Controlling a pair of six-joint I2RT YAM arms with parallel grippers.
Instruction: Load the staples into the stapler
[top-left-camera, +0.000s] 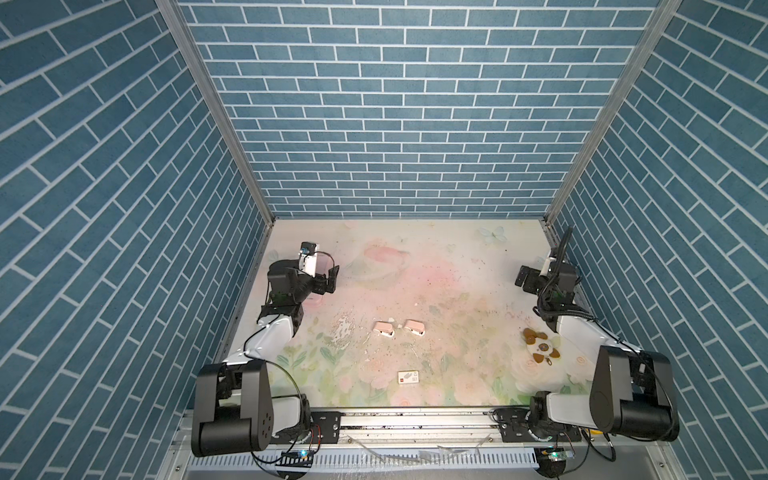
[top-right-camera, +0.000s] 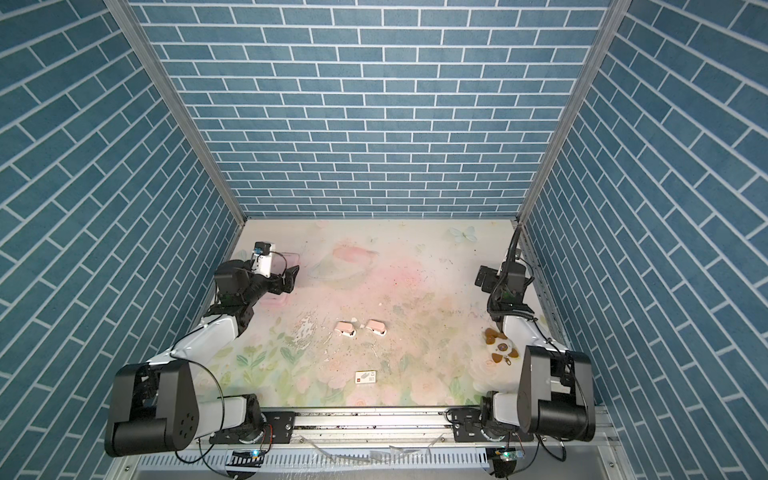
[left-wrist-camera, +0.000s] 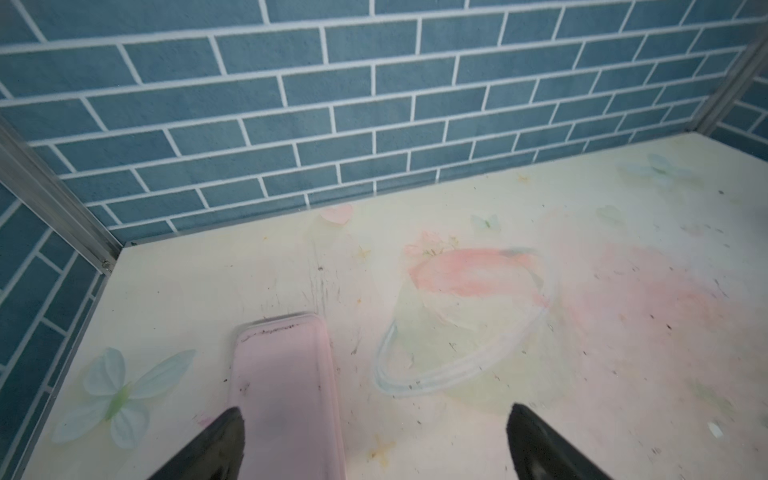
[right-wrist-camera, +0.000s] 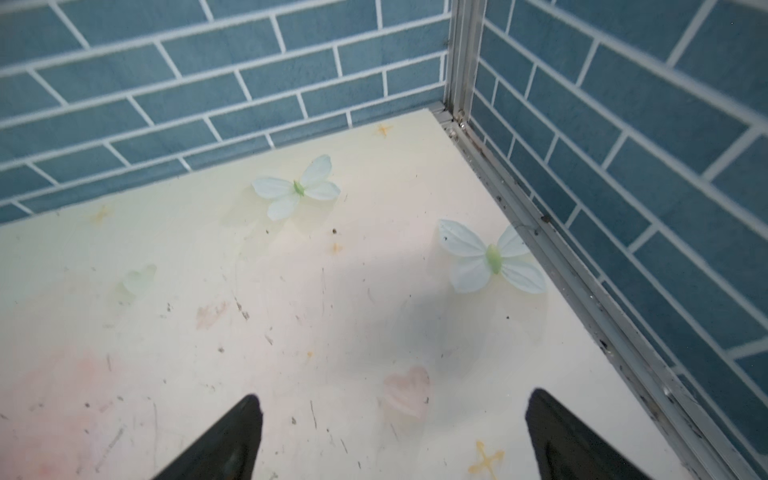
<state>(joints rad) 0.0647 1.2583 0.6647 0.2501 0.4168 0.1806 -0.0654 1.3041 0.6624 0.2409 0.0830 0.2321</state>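
Observation:
Two small pink staplers (top-left-camera: 384, 329) (top-left-camera: 414, 327) lie side by side mid-table in both top views, also (top-right-camera: 345, 328) (top-right-camera: 376, 326). No staples can be made out in any view. My left gripper (top-left-camera: 332, 279) (top-right-camera: 293, 276) hovers open at the far left over a flat pink tray (left-wrist-camera: 286, 395), nothing between its fingers (left-wrist-camera: 374, 411). My right gripper (top-left-camera: 524, 280) (top-right-camera: 483, 280) hangs open at the far right near the side wall, over bare table (right-wrist-camera: 395, 397). Both grippers are well away from the staplers.
A white sleeve with a red square mark (top-left-camera: 408, 377) (top-right-camera: 365, 377) lies near the front edge. A brown and white charm (top-left-camera: 540, 347) sits by the right arm. Blue brick walls enclose three sides; the metal corner post (right-wrist-camera: 459, 58) stands close to the right gripper.

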